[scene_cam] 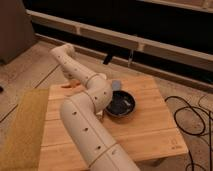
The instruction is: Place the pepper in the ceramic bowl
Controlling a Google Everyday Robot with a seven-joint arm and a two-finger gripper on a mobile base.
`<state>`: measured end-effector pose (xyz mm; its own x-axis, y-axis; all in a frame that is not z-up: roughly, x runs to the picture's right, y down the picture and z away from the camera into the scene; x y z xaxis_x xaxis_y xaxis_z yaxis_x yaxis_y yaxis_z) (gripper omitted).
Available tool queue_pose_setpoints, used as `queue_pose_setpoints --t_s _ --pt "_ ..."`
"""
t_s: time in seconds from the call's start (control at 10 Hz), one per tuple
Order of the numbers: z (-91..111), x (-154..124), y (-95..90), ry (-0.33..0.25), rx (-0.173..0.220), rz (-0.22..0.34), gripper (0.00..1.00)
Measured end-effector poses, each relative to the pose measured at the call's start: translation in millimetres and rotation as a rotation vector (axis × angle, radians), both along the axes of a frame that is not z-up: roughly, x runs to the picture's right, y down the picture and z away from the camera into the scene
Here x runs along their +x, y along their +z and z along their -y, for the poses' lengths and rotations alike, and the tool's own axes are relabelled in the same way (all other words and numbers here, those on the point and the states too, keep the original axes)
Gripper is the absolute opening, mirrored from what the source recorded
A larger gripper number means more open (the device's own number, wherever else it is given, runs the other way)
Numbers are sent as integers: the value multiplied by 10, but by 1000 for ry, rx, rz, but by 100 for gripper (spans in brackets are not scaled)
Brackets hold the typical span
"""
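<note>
The ceramic bowl [121, 104] is dark and glossy and sits in the middle of the wooden table [150, 130]. The red-orange pepper [69, 86] shows as a small sliver near the table's back-left edge, partly hidden behind my white arm [82, 75]. My gripper [71, 80] is at the far end of the arm, down behind the forearm and just above the pepper, left of the bowl. The arm hides most of it.
A small grey round object [116, 85] stands just behind the bowl. A yellow-green mat [22, 125] lies on the floor to the left of the table. Black cables [192, 117] lie on the floor to the right. A dark wall with a ledge runs behind.
</note>
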<state>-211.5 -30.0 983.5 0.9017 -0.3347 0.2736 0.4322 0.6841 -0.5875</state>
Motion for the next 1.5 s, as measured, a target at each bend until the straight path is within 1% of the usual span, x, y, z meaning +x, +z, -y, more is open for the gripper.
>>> queue_pose_setpoints --t_s 0.3,0.4,0.5,0.6,0.8,1.0,1.2,1.4,1.5 --pt "5 -7 0 -2 2 2 0" --pt "31 -24 8 -2 12 10 0" --pt "130 -86 63 -8 57 35 0" --pt "191 -208 123 -17 98 71 0" --pt "201 -335 193 -23 130 111 0" --pt "164 -402 207 -23 138 140 0" --pt "116 -539 122 -37 139 174 0" --pt "72 -711 -67 -80 147 210 0" --pt "75 -743 -230 -111 157 212 0"
